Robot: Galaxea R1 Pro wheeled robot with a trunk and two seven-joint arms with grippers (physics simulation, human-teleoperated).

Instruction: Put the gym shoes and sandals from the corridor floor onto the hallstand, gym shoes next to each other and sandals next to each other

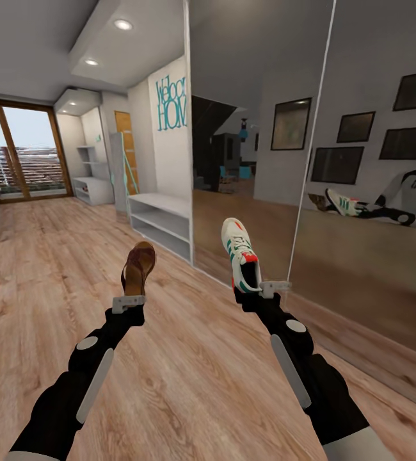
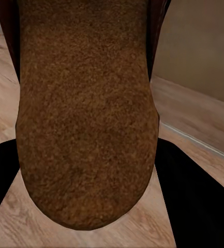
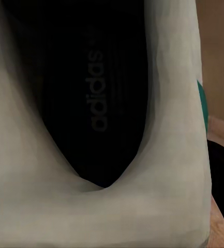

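Left claw [image 1: 128,302] clamped on sandal [image 1: 138,267], right claw [image 1: 267,289] on "adidas"-insoled gym shoe [image 1: 240,254].

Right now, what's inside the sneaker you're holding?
The gym shoe in the right gripper holds nothing visible: just a dark insole printed "adidas". The toe end is hidden in shadow.

Both arms are matte black and rounded, each with a long light-grey strip along the forearm and a grey oval disc near the wrist. At the lower corners of the head view the upper arms turn white. The left gripper [image 1: 128,301] and right gripper [image 1: 273,287] end in pale grey brackets.
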